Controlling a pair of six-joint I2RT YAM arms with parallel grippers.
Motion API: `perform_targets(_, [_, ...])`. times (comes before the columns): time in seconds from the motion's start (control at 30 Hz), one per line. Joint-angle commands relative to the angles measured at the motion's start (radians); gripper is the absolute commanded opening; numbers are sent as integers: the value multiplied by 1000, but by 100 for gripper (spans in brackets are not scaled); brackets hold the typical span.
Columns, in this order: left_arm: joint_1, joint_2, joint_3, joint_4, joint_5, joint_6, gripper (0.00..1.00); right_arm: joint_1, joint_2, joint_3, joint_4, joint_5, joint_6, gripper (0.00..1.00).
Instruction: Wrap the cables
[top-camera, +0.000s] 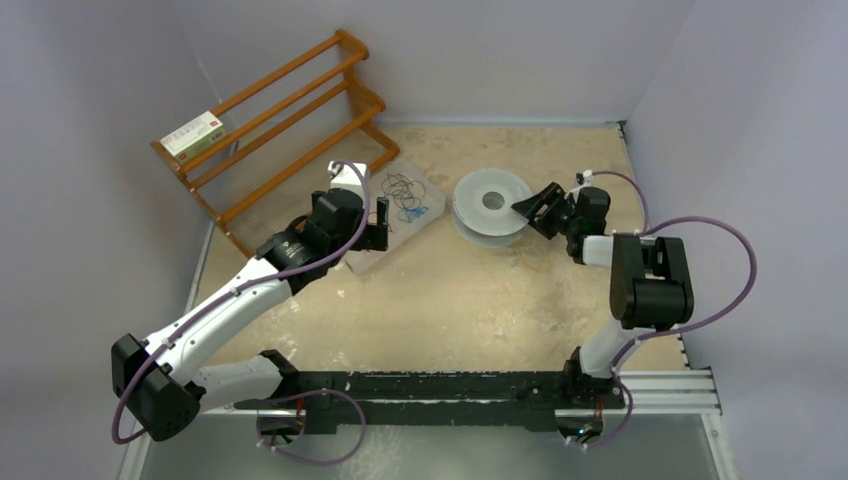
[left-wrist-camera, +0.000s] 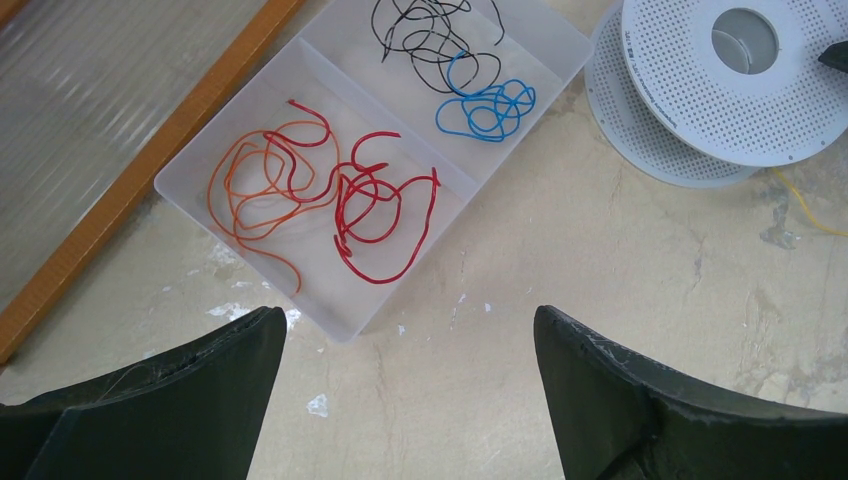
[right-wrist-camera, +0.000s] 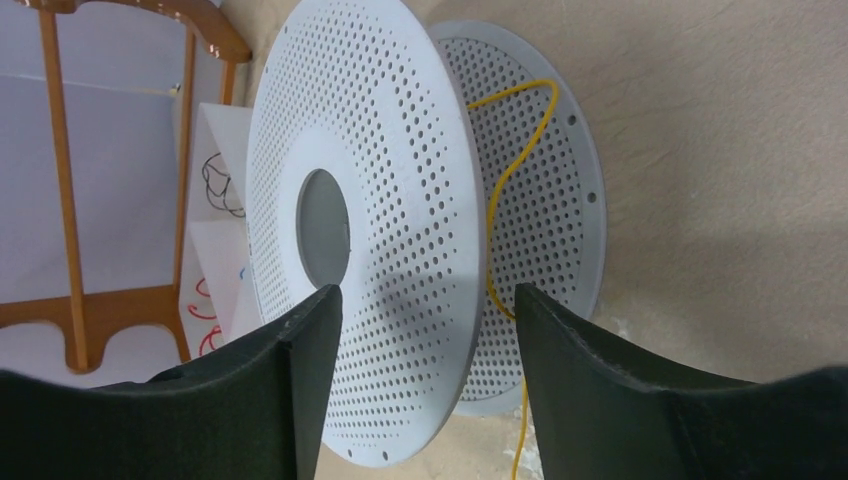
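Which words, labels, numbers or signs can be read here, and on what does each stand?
No text can be read.
Coloured print on the box on the wooden rack: too small to read.
Tiny marks by the rim of the spool: too blurred to read.

The left wrist view's top and right edges cut off the spool (left-wrist-camera: 680, 80). In the right wrist view, the yellow cable (right-wrist-camera: 497, 240) emerges from behind a flange and leaves the bottom edge.
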Motion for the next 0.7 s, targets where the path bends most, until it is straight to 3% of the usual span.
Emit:
perform_targets(0.0, [2,-14,-1,16,-2,18,93,-5,27,-1,141,-66,44,64])
perform_targets(0.2, [2,-9,-1,14,-4,19,93,-5,74,9,189,-81,57,48])
perform_targets(0.5, [2,-7,-2,19,2,22,93,-4,83,2,224,-100,69,0])
perform_targets(0.67, [2,-17,-5,24,5,24,93,-4,27,-6,234,-104,63,0])
